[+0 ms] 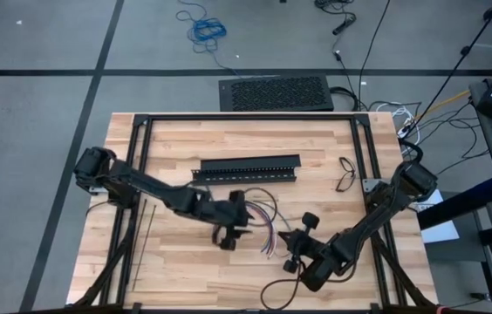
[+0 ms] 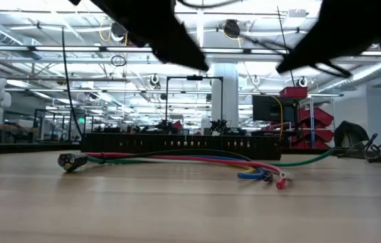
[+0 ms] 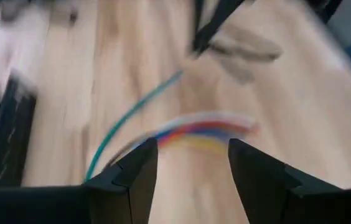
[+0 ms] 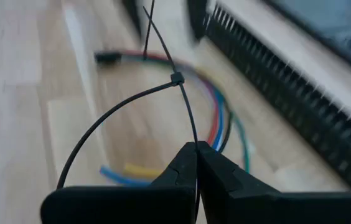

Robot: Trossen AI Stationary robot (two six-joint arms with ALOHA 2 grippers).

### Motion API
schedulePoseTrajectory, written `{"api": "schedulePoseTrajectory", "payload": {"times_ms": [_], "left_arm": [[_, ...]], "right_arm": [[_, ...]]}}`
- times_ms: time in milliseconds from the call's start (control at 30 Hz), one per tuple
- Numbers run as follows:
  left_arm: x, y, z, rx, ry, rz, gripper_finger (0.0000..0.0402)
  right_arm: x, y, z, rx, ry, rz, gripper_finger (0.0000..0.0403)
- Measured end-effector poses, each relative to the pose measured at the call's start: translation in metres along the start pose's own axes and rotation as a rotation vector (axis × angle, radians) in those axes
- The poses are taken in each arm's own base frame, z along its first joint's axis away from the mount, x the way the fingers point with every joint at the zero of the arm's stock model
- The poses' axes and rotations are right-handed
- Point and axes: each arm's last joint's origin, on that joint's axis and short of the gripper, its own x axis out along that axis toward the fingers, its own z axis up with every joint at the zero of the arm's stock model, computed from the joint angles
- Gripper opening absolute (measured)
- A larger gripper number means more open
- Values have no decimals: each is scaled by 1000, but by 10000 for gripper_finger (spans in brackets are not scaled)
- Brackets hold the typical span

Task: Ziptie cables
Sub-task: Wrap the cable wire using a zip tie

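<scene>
From above, a pale wooden table (image 1: pixel 185 270) with plank grain sits inside a black metal frame. The cables (image 1: pixel 263 222), a loose fan of thin coloured wires, lie near the table's middle, just in front of a long black slotted channel (image 1: pixel 248 168). The left gripper (image 1: pixel 231 228) hangs right beside the wires' left ends, its dark arm stretched in from the left edge, elbow low. The right gripper (image 1: pixel 297 246) sits just to the right of the wires, its arm angled in from the right side. A thin black strap lies straight on the wood at far left (image 1: pixel 145 234), and a pair of glasses rests near the right rail (image 1: pixel 345 174).

From table height, the wires (image 2: pixel 177 159) lie flat on the wood in red, green and blue curves, with small capped ends bunched at the right. The slotted channel (image 2: pixel 177 142) stands behind them. Both arms show only as dark shapes overhead.

From the left wrist, two blunt dark fingers (image 3: pixel 139 177) stand partly apart with nothing between them; the blurred coloured wires (image 3: pixel 200 130) lie on the wood just beyond their tips.

From the right wrist, the fingers (image 4: pixel 182 171) are pressed together, pinching a looped ziptie (image 4: pixel 132 102), a very thin black plastic strap with a small square head. The wires (image 4: pixel 216 121) curve on the table beyond it.
</scene>
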Motion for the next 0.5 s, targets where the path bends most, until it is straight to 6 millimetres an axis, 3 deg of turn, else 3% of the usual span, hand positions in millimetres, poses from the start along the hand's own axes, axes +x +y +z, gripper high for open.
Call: {"api": "schedulePoseTrajectory", "payload": {"times_ms": [133, 300, 500], "left_arm": [[4, -8, -2, -1, -219, 1, 190], [2, -6, -12, -30, -360, 60, 175], [6, -4, -15, -34, -385, 68, 157]], "right_arm": [[0, -7, 0, 7, -77, -25, 0], [9, -13, -15, 81, -134, 10, 0], [15, -13, -15, 150, -251, 139, 0]]}}
